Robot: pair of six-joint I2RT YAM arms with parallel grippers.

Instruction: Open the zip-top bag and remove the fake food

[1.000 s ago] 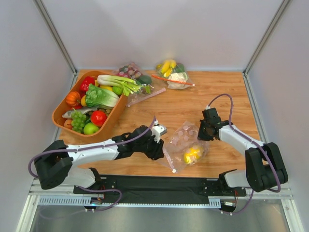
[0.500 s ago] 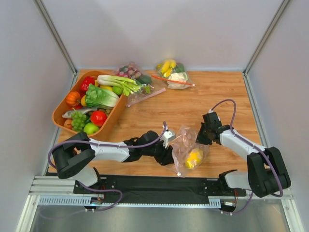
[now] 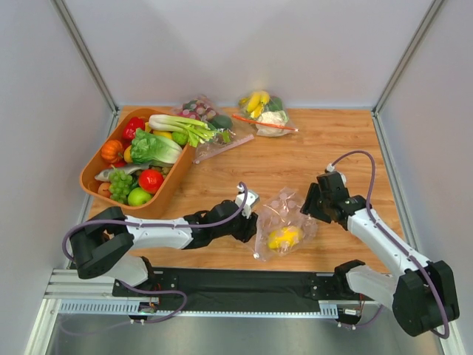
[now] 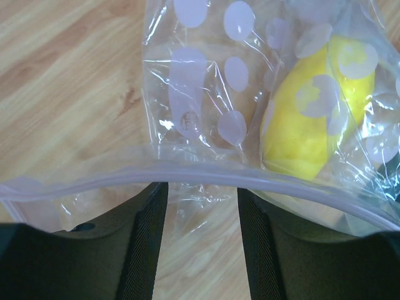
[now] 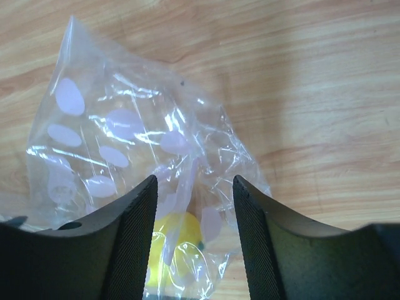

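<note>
The zip-top bag [image 3: 279, 222], clear with pale dots, lies crumpled on the table between both grippers. A yellow lemon-like piece of fake food [image 3: 281, 237] sits inside it. My left gripper [image 3: 250, 216] is open at the bag's left edge. In the left wrist view the pink zip strip [image 4: 187, 175] runs across just past the left gripper [image 4: 201, 209], with the lemon [image 4: 309, 125] beyond. My right gripper [image 3: 310, 203] is open at the bag's right side. In its own view the right gripper [image 5: 195, 194] has loose bag film [image 5: 125, 137] and the lemon [image 5: 178, 240] between its fingers.
An orange basket [image 3: 90, 166] at the left holds a pale-green stalk [image 3: 177, 124], green grapes [image 3: 120, 183], lettuce, a tomato and other produce. Two other clear bags lie at the back: one with dark grapes [image 3: 199, 109], one with banana and cauliflower [image 3: 264, 111].
My right gripper has opened, let go of the bag and risen a little. The bag has sagged lower. My left gripper has opened a little wider and moved slightly toward the back of the table.
</note>
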